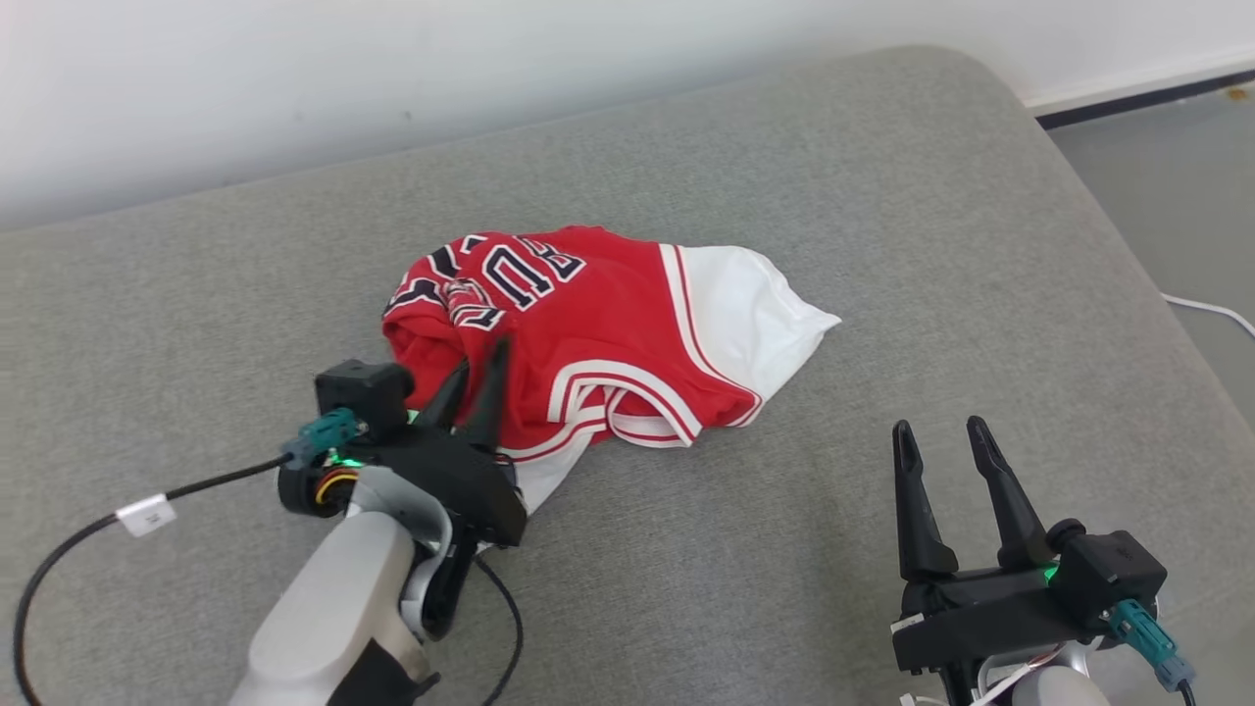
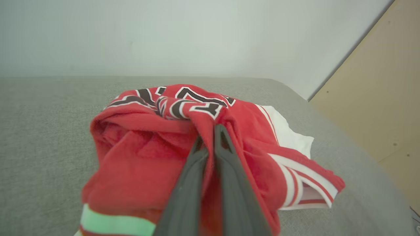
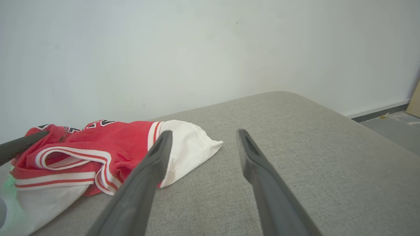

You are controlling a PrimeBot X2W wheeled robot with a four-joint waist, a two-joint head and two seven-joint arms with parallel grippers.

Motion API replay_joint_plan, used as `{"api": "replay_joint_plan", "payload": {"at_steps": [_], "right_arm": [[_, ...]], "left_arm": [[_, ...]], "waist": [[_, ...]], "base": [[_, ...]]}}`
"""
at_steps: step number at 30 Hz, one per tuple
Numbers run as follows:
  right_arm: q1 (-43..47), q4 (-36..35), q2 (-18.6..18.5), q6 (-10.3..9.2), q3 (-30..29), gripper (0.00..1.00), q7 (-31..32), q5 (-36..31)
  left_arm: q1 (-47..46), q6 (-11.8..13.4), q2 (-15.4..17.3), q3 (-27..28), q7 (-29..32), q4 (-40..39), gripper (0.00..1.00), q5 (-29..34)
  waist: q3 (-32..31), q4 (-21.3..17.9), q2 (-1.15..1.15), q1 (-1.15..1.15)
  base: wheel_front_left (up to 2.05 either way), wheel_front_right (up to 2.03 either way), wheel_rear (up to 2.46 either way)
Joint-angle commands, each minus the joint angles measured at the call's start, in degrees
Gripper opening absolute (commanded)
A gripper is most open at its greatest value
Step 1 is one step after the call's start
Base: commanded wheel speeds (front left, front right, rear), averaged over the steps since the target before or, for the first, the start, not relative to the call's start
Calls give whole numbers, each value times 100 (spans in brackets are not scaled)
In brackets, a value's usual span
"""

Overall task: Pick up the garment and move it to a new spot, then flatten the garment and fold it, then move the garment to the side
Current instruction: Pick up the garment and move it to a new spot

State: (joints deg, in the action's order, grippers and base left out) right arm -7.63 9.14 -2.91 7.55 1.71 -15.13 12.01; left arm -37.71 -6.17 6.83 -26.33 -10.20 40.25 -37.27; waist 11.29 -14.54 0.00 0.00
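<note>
The left gripper is seen nearly closed over the grey cushion left of centre, with a fold of the red jersey pinched between its fingers. The right gripper is held wide open above the cushion's right front, and nothing is gripped or touched by it. The white cable tag cannot be read. A "U" is made out among the crumpled dark letters. The bunched jersey is laid mid-cushion, its long axis left to right and its white end pointed right.
</note>
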Motion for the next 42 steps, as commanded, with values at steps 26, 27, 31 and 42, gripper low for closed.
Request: {"api": "replay_joint_plan", "payload": {"at_steps": [26,27,31,42], "right_arm": [[614,6,2,-12,-218,100,-3,-218],[629,5,3,-12,-219,100,-3,-235],[656,12,2,-12,-224,100,-3,-264],[782,15,3,-12,-244,100,-3,-314]], "left_arm": [[1706,637,1046,612,-501,-1374,100,406],[1819,731,1099,763,-507,-1587,100,552],[2481,974,1156,1278,-500,-2374,100,1281],[3991,674,466,2725,-503,-3449,100,2270]], "waist": [[-870,1201,0,0],[-887,1227,0,0],[-942,1286,0,0],[-1051,1329,0,0]], "base": [[0,0,0],[0,0,0],[0,0,0],[0,0,0]]}}
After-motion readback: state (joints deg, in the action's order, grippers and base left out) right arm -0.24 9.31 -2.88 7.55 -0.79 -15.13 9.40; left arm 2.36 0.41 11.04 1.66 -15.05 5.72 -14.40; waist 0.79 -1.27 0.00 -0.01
